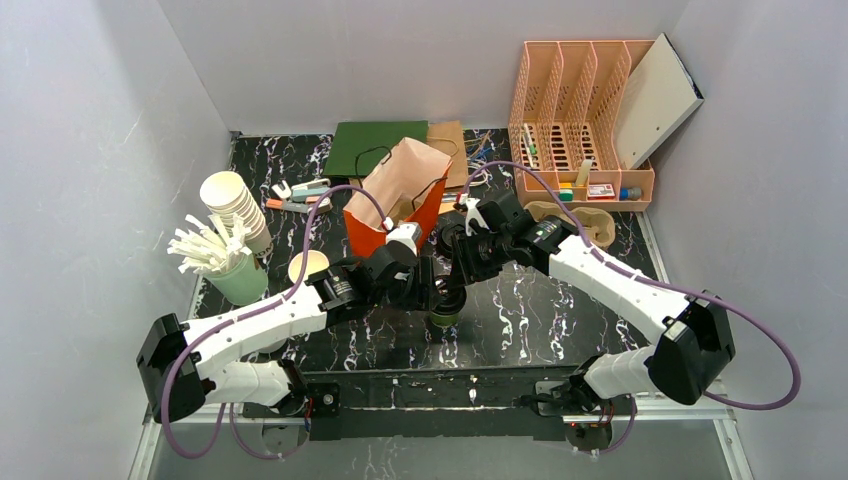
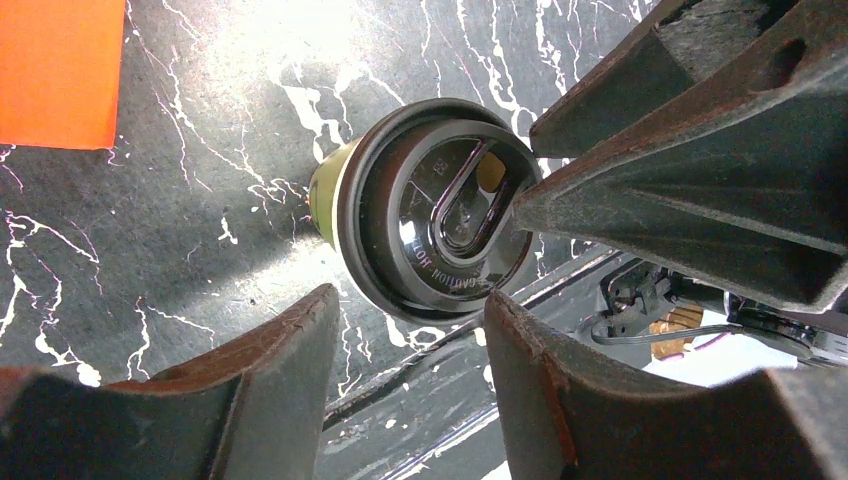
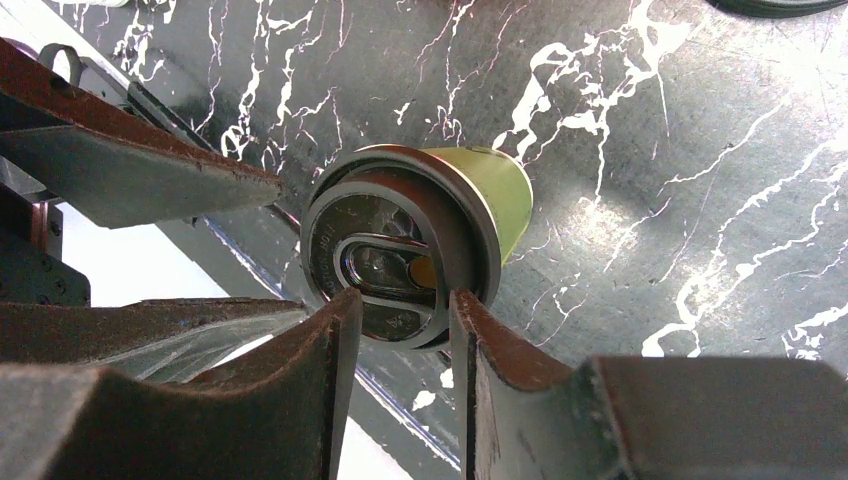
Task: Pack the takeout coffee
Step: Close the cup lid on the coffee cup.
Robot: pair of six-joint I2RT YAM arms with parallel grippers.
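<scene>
Takeout coffee (image 1: 444, 318) stands upright on the black marbled bench (image 1: 560, 330), front centre, with both arms converged over it. Glossy black plastic lid (image 2: 440, 210), green paper wall. Left jaws are spread near the lid's edge. Right jaws are narrower at the rim, and I cannot tell if they pinch it. My guess is they are lining up to take the lid off.

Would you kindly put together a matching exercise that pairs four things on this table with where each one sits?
Things:
1. takeout coffee
2. orange paper bag
3. stack of white paper cups
4. peach file organizer

Places:
A. back right corner
B. front centre
C. far left
D. middle, towards the back

Pairs: 1-B; 2-D; 3-C; 4-A
</scene>
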